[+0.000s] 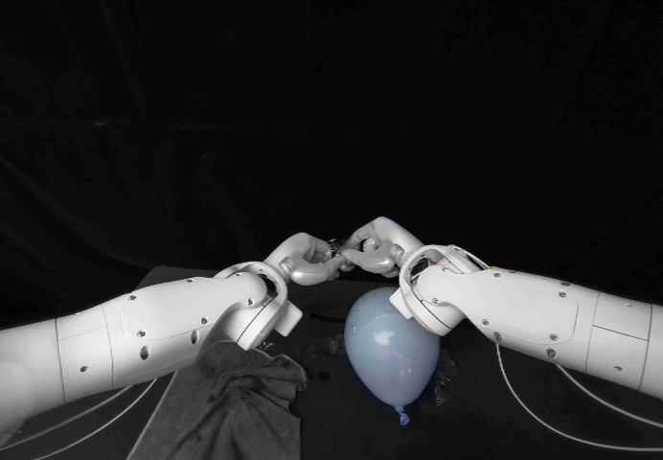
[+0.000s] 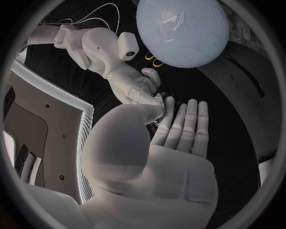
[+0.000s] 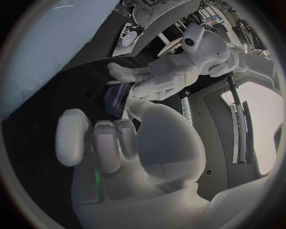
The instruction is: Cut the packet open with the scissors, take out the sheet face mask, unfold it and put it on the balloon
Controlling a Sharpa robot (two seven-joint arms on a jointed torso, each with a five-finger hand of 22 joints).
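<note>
My two hands meet fingertip to fingertip above the table's middle, the left hand (image 1: 307, 259) facing the right hand (image 1: 373, 244). Between them sits a small dark packet (image 3: 116, 98); the left hand (image 3: 149, 78) has its fingers over it and the right hand (image 3: 101, 138) reaches its thumb to it with the other fingers curled. In the left wrist view the left hand (image 2: 178, 129) has its fingers straight, and the right hand (image 2: 137, 86) touches its thumb. The pale blue balloon (image 1: 394, 355) lies on the table just below the hands. Yellow scissors handles (image 2: 153, 59) show beside the balloon (image 2: 181, 31).
A crumpled grey cloth (image 1: 242, 402) lies at the front left, under my left forearm. A small flat pale square thing (image 3: 131, 36) rests on the table near the cloth (image 3: 149, 9). White cables (image 1: 553, 412) trail under my right arm.
</note>
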